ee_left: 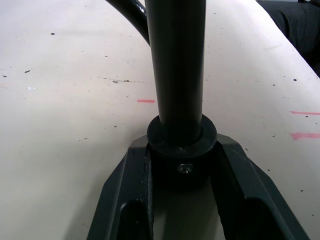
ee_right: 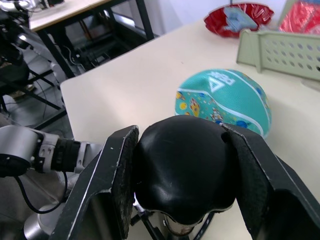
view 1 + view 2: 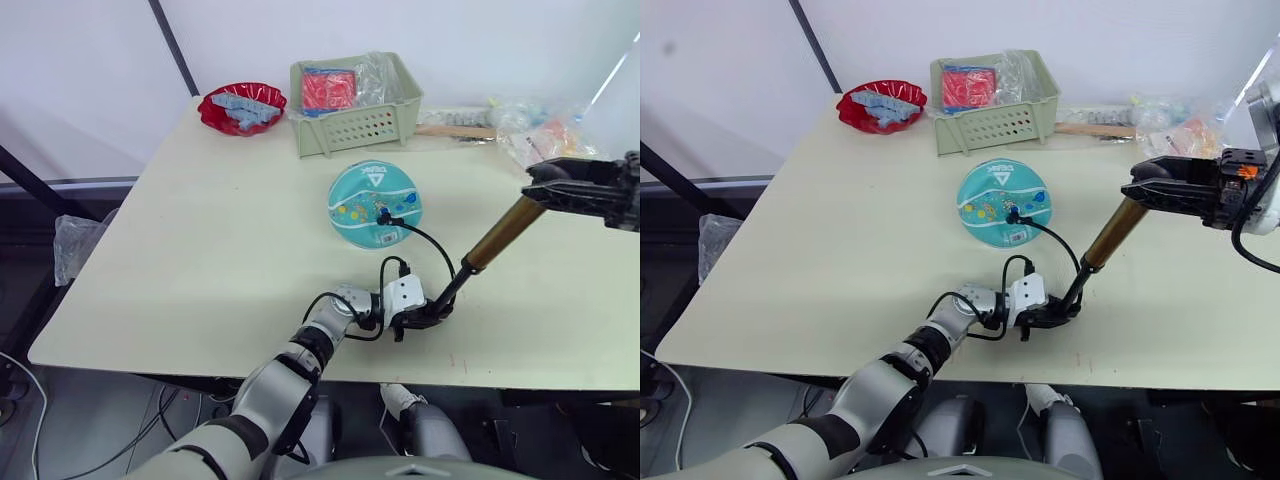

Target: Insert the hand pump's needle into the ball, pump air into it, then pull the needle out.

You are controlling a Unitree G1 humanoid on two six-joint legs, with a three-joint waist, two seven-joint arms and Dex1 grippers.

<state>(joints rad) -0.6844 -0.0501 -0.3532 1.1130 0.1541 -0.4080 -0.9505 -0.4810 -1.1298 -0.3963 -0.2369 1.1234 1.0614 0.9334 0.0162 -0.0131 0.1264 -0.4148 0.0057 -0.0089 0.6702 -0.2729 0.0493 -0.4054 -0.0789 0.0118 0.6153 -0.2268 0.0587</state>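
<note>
The teal ball [image 3: 373, 203] lies mid-table, also seen in the right wrist view [image 2: 225, 100]. The needle's black fitting [image 3: 384, 216] sits against the ball's top, and the pin itself is hidden. A thin black hose [image 3: 432, 243] loops from the fitting to the hand pump's lower end. The hand pump [image 3: 498, 236] leans up to the right, showing its gold barrel. My left gripper [image 3: 425, 318] is shut on the pump's black bottom cap [image 1: 181, 140] near the table's front edge. My right gripper [image 3: 540, 183] is shut on the black handle [image 2: 182, 165] at the top.
A green basket [image 3: 355, 105] and a red bowl [image 3: 242, 108] stand at the back of the table. Plastic bags [image 3: 540, 128] and a wooden stick [image 3: 455, 131] lie at the back right. The table's front edge [image 3: 300, 365] runs just nearer to me than my left gripper.
</note>
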